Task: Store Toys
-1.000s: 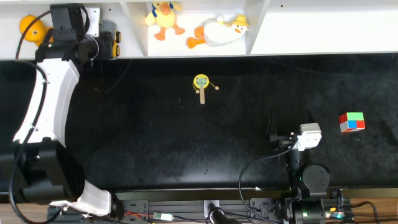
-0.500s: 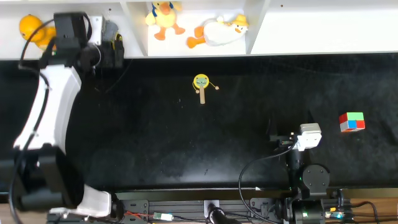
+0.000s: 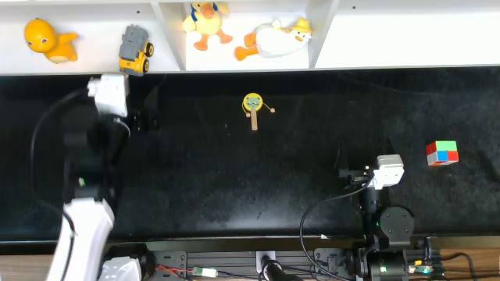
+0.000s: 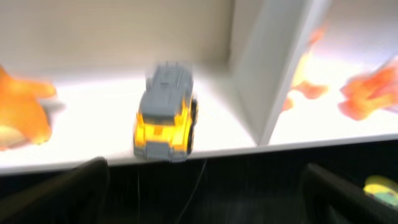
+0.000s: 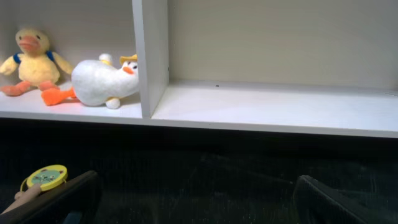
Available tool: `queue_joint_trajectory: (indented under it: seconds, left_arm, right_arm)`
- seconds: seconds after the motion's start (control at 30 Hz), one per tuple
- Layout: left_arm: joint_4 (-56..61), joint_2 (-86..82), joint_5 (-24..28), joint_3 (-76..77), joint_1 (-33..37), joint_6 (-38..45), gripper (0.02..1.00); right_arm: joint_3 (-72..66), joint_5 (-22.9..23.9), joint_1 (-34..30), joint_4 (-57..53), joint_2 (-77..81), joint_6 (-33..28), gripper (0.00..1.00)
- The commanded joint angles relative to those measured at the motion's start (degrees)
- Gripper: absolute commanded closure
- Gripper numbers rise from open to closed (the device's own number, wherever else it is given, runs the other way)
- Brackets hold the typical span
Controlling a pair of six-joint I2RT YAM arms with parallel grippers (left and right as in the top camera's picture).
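Note:
A yellow and grey toy truck (image 3: 134,48) (image 4: 165,116) stands in the left shelf compartment, beside an orange duck (image 3: 48,39) (image 4: 22,115). My left gripper (image 3: 144,115) (image 4: 205,211) is open just in front of the shelf, apart from the truck, with nothing between its fingers. A yellow rattle drum with a wooden handle (image 3: 253,106) (image 5: 42,178) (image 4: 382,190) lies on the black mat. A coloured cube (image 3: 442,153) sits at the right. My right gripper (image 3: 344,162) (image 5: 199,208) is open and empty low on the right.
The middle compartment holds a yellow plush duck (image 3: 207,22) (image 5: 28,59) and a white plush goose (image 3: 273,39) (image 5: 99,81). The right compartment (image 5: 280,106) is bare. White dividers (image 4: 273,68) separate the compartments. The black mat (image 3: 234,179) covers the table.
My left gripper has let go of the truck and drawn back from the shelf toward the table. The truck now stands alone on the shelf. The right arm has not moved.

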Motion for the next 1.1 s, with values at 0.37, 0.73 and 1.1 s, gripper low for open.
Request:
queue_joint_trajectory:
  seconds: [0.37, 0.73, 1.1]
  left_arm:
    - [3.65, -38.88, 1.99, -27.54, -0.59, -0.48, 0.020]
    - [-19.26, -56.26, -1.77, -27.71, -0.59, -0.02, 0.020]
    - [-19.21, -56.24, -1.66, -27.71, -0.59, -0.04, 0.020]
  right_arm:
    - [-0.76, -0.61, -0.02, 0.31, -0.20, -0.17, 0.012]
    - [-0.76, -0.59, -0.02, 0.28, -0.20, -0.17, 0.007]
    - [-0.76, -0.59, -0.02, 0.28, -0.20, -0.17, 0.005]
